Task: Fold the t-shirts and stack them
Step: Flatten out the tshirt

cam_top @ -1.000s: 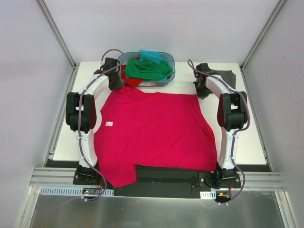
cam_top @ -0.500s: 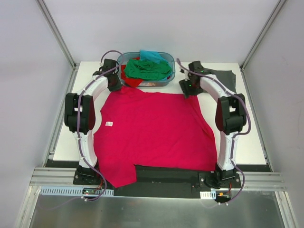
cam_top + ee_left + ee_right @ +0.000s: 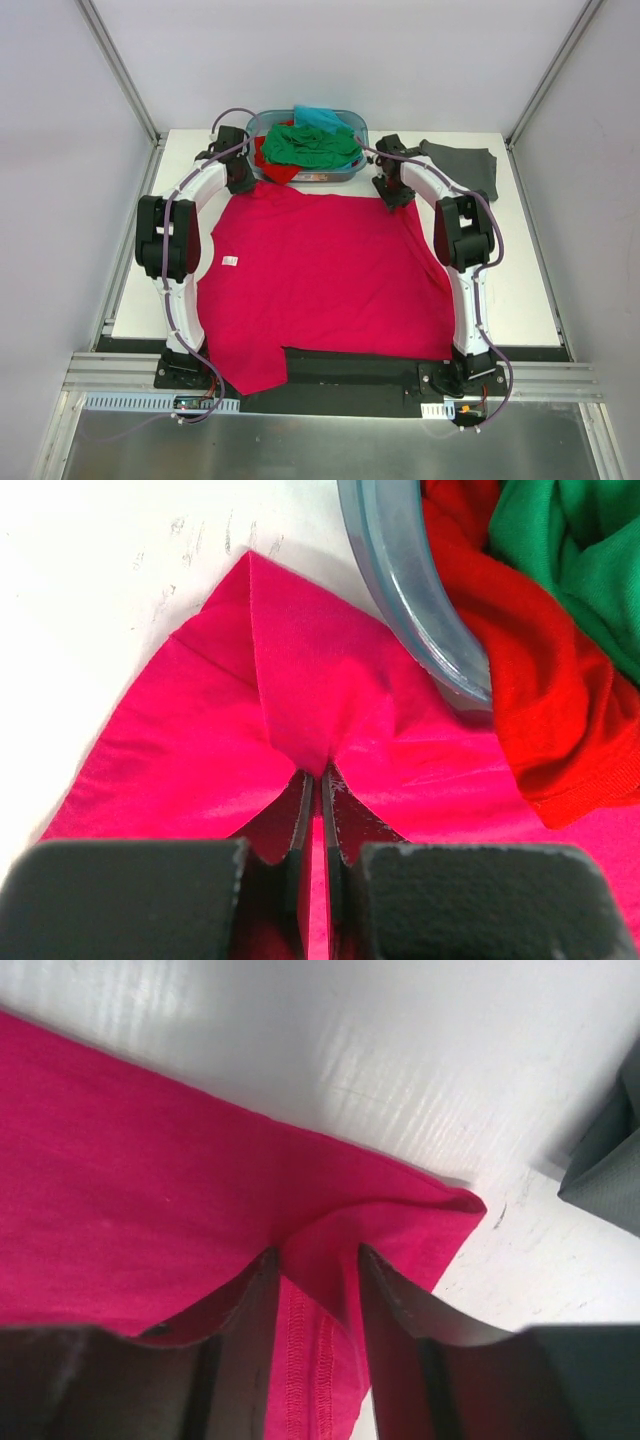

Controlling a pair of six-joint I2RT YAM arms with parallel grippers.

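Shirt (image 3: 330, 270) lies spread on the bench (image 3: 520, 290), left end effector (image 3: 318, 776) clenched on its far corner, right end effector (image 3: 318, 1256) parted astride the other; I want a firm pinch there before lifting both evenly.

Bright, even light falls from above in the overhead view, so the flat white bench (image 3: 520, 290) looks almost washed out, the large crimson-pink cloth t-shirt (image 3: 330, 280) is richly saturated, and shadows are soft and faint. In the left wrist view the left hand (image 3: 318, 777) is a dark, blurred mass along the bottom edge, while the cloth folds beyond it are sharp and the translucent blue-grey plastic basket (image 3: 400, 590) carries a pale sheen on its rim. In the right wrist view streaky glare crosses the bench, the right hand (image 3: 318, 1255) is soft and out of focus, and a shadow dims the corner by the dark grey cloth t-shirt (image 3: 610, 1160).
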